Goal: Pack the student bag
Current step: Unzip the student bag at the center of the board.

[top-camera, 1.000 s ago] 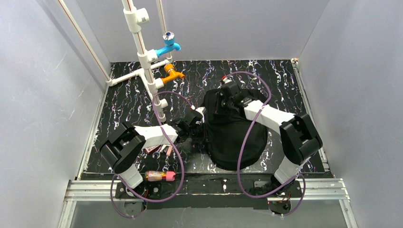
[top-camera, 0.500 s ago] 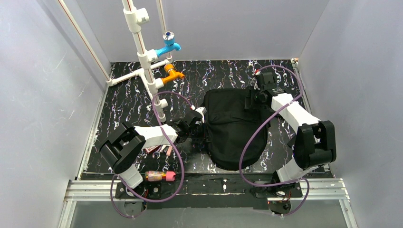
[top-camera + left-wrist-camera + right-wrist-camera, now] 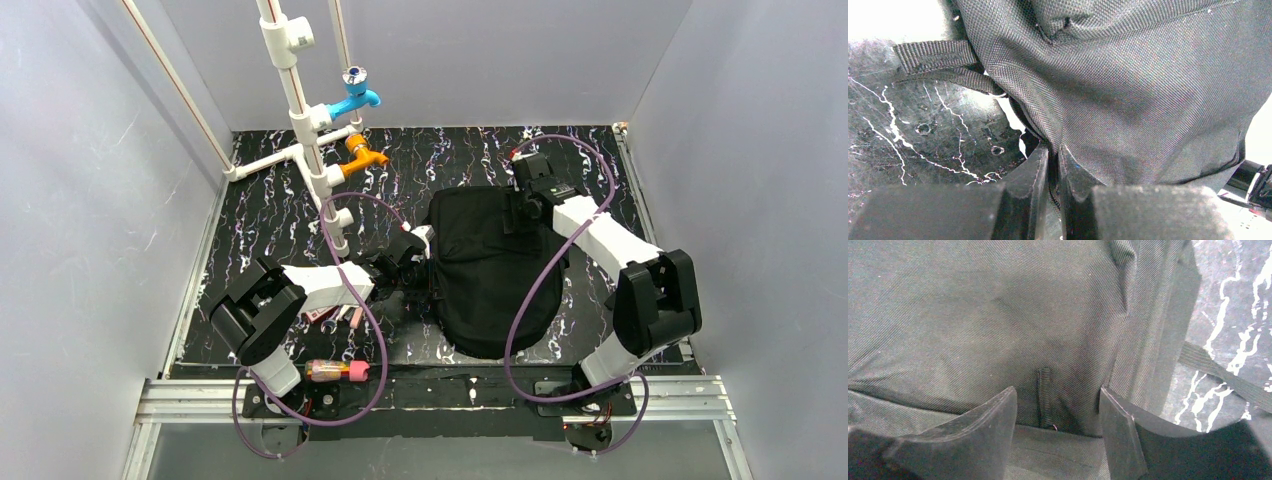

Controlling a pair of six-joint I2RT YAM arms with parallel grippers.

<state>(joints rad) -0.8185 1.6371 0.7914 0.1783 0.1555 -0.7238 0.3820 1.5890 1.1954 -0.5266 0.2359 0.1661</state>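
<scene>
The student bag (image 3: 490, 275) is a black fabric backpack lying flat on the dark marbled table, right of centre. My left gripper (image 3: 426, 270) is at the bag's left edge. In the left wrist view it (image 3: 1054, 150) is shut on a fold of the bag's fabric (image 3: 1148, 90) by a zipper line. A black strap (image 3: 933, 55) lies beside it. My right gripper (image 3: 517, 212) is over the bag's far right corner. In the right wrist view it (image 3: 1058, 396) is open and empty, its fingers astride a short fabric loop (image 3: 1045, 395) on the bag (image 3: 973, 315).
A white pipe stand (image 3: 300, 120) with a blue tap (image 3: 355, 98) and an orange tap (image 3: 362, 155) rises at the far left. A pink tube (image 3: 335, 372) lies at the near edge by the left base. Small pink items (image 3: 340, 315) lie under the left arm. Grey walls enclose the table.
My right arm swung from the bag's far middle out to the right, then came back a little left to the bag's far right corner. My left gripper kept its hold and place.
</scene>
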